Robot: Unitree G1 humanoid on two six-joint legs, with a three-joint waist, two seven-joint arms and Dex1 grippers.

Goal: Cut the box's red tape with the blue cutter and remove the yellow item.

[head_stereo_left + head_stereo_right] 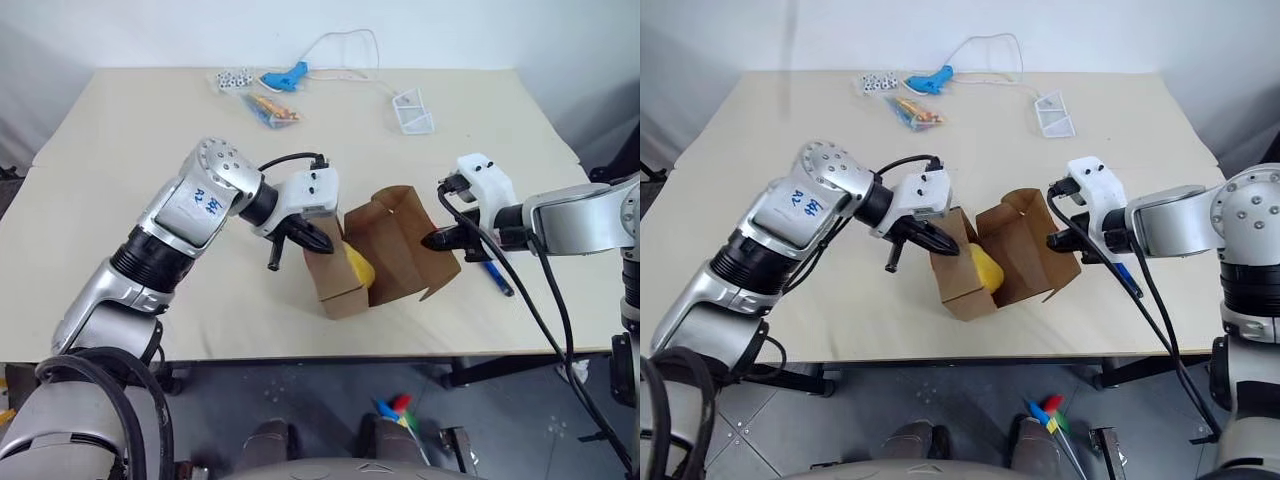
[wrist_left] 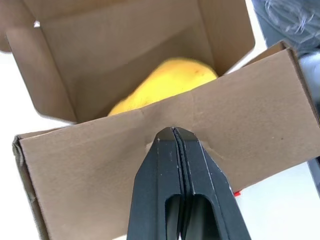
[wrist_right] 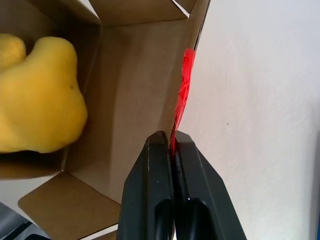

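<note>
The brown box [image 1: 385,250] lies open on its side at the table's middle, flaps spread. Inside it rests the yellow item [image 1: 359,266], a soft rounded lump [image 2: 165,82]. My left gripper [image 1: 325,243] is shut, its tips [image 2: 174,130] pressed against the outer face of the box's left side wall. My right gripper [image 1: 428,240] is shut on the edge of the right flap, where the red tape [image 3: 184,95] runs into its closed tips [image 3: 170,136]. The blue cutter [image 1: 497,278] lies on the table under my right arm.
At the table's far side lie a light-blue corded gun-shaped tool [image 1: 285,77], a packet of colourful sticks [image 1: 272,110], a small bag of dice-like bits [image 1: 232,80] and a white wire frame [image 1: 412,112]. The table's front edge [image 1: 320,352] runs just below the box.
</note>
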